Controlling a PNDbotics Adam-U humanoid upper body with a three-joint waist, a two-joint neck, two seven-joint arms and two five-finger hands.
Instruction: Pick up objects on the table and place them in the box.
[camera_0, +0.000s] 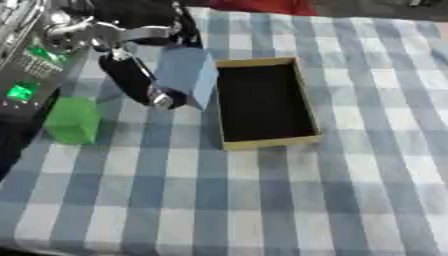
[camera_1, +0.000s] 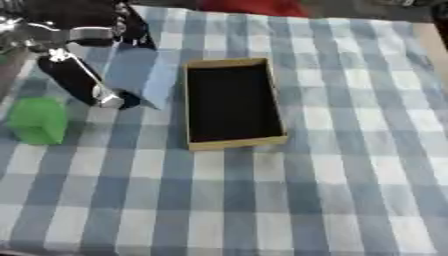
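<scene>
A blue block (camera_0: 185, 75) is seen held off the checked cloth (camera_0: 262, 200) by the left hand (camera_0: 140, 80), whose dark fingers are curled round its left face; the block hangs tilted, just beside the left wall of the open box (camera_0: 262, 102) and not yet over its dark interior. A green block (camera_0: 72, 120) is left standing on the cloth, well to the left of the box, untouched. The right hand is not seen in either view. The box is judged empty, so the task is taken to be at its first placement. Several risks are noted. The block is held by one side only and sits askew, so a slip from the fingers before the box is reached is thought possible, in which case it would fall on the cloth outside the wall. The lower corner of the block appears close to the box rim; if it is carried across too low, the rim may be struck and the light-looking box pushed or turned on the cloth. If the fingers are opened while the block is still over the wall, it may be left perched on the rim or tipped outward. How much of the block's far side is gripped cannot be told, being hidden behind it.
</scene>
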